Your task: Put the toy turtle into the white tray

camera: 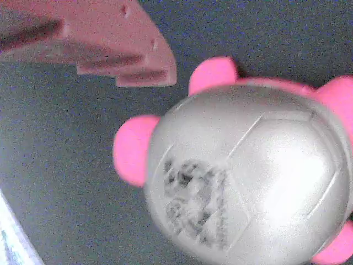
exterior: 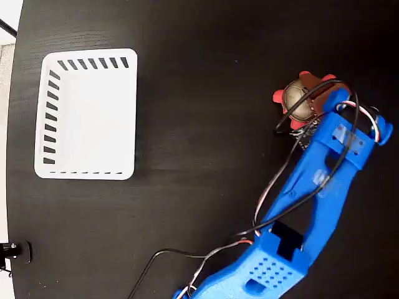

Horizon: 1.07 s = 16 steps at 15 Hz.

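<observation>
The gripper [exterior: 310, 94] sits right over the toy turtle [exterior: 299, 101], a small rounded toy with a tan-gold domed shell and red-pink feet, at the right of the fixed view. One reddish finger [camera: 105, 47] shows in the wrist view, up and left of the shell, apart from it. The other finger is not visible, so I cannot tell how wide the jaws stand or whether they grip anything. The turtle [camera: 248, 176] fills that view, a dark printed mark on its shell. It rests on the black table [exterior: 199, 156]. The blue arm [exterior: 312, 199] runs down to the bottom edge. Well apart, upper left, lies the white rectangular plastic tray [exterior: 87, 115] with slotted sides.
</observation>
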Tool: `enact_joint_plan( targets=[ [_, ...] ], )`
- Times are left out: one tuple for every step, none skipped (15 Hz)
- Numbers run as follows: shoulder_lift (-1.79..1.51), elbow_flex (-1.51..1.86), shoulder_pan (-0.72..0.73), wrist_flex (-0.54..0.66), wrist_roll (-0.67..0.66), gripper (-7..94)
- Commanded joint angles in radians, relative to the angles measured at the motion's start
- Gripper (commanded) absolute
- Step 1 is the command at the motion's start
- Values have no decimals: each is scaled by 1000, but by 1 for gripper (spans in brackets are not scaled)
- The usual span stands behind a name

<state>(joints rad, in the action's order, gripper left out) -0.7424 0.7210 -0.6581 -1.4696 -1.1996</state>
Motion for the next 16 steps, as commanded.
enact_joint_plan(
  targets=[
    [-21,-83,-3,-8,9,59],
    [-5,-91,-2,-8,17,59],
    [12,-103,0,-8,25,59],
    [31,-120,2,-8,34,59],
    [44,-130,2,-8,35,59],
    [54,-140,-2,-8,37,57],
    [61,-150,-3,-8,37,52],
    [64,-155,-3,-8,37,45],
    [67,-160,-3,-8,41,37],
    [67,-161,-3,-6,46,33],
    [66,-158,-5,-3,52,26],
    [64,-158,-5,-2,58,17],
    [63,-158,-5,-2,64,7],
    [63,-158,-5,-2,72,-3],
    [58,-158,-5,-2,81,-3],
    [44,-160,-3,3,117,-3]
  ],
)
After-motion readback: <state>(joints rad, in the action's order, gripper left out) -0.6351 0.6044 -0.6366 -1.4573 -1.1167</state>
